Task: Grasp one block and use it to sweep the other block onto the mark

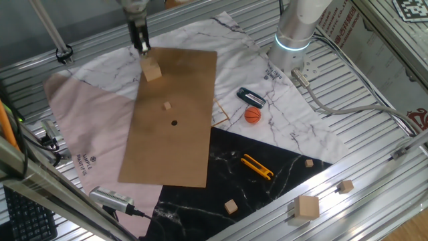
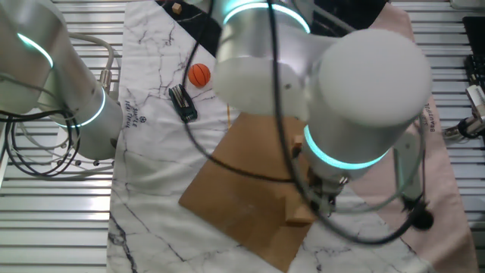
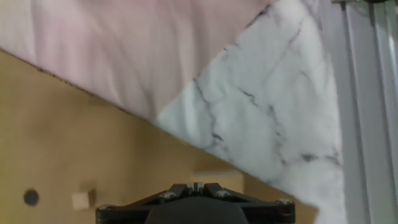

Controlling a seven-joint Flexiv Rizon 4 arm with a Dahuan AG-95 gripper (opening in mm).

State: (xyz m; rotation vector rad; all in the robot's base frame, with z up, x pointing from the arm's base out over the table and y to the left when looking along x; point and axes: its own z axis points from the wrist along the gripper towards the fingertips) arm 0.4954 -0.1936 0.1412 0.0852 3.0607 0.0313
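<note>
The one block (image 1: 152, 69), a pale tan cube, rests near the far end of the brown board (image 1: 194, 80). My gripper (image 1: 142, 48) hangs just above and behind it, fingers pressed together, holding nothing. The other block (image 1: 167, 106), tiny, lies mid-board, with the mark (image 1: 174, 122) a short way nearer. In the hand view the one block (image 3: 217, 177) peeks out over my gripper (image 3: 196, 185), while the other block (image 3: 81, 200) and the mark (image 3: 31, 198) sit at lower left. In the other fixed view, my arm half hides the one block (image 2: 298, 209).
An orange ball (image 1: 252, 115) and a black clip-like item (image 1: 251, 97) lie right of the board. A yellow tool (image 1: 257, 167) and several spare wooden cubes (image 1: 307, 207) lie on the near right. The robot base (image 1: 294, 33) stands at the back right.
</note>
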